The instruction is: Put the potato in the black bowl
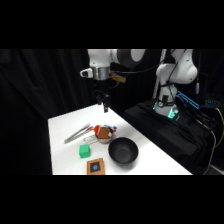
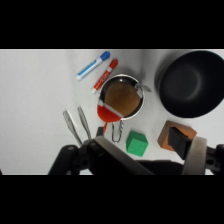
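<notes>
The potato [image 2: 121, 96] is a reddish-brown lump lying inside a small shiny silver bowl [image 2: 138, 106]. From the side, the potato [image 1: 103, 132] sits mid-table. The black bowl [image 1: 123, 151] stands just to the front right of it, round, deep and holding nothing; in the wrist view the black bowl [image 2: 192, 82] fills the upper right. My gripper [image 1: 104, 105] hangs high above the table's far side, well clear of both. In the wrist view the gripper [image 2: 152, 159] is open with nothing between its fingers.
Metal tongs [image 2: 77, 125] lie beside the silver bowl. A blue marker [image 2: 93, 66] and a red marker [image 2: 105, 76] lie past it. A green cube [image 2: 136, 143] and a brown block with a dark centre [image 2: 176, 136] sit near the table's front edge.
</notes>
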Controlling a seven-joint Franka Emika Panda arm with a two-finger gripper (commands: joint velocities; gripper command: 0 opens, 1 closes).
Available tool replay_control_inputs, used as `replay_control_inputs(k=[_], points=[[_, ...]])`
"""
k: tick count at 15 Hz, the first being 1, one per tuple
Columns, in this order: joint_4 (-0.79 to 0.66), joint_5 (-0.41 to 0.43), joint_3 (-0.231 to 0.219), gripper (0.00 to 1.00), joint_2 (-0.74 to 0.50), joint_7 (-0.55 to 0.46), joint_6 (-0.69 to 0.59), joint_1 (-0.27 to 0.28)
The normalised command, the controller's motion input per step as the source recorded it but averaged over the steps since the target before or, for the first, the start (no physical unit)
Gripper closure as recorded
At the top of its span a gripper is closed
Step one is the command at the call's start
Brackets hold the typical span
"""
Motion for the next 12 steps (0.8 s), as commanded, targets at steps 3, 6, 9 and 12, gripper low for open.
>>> replay_control_inputs(k=[3,6,9,12], points=[[-0.11,0.039,-0.017,0.0,0.09,0.03,0.33,-0.049],[-0.18,0.082,0.006,0.0,0.1,0.02,0.45,-0.03],[-0.14,0.108,0.006,0.0,0.1,-0.01,0.43,-0.035],[-0.1,0.089,0.001,0.0,0.13,-0.02,0.42,-0.039]])
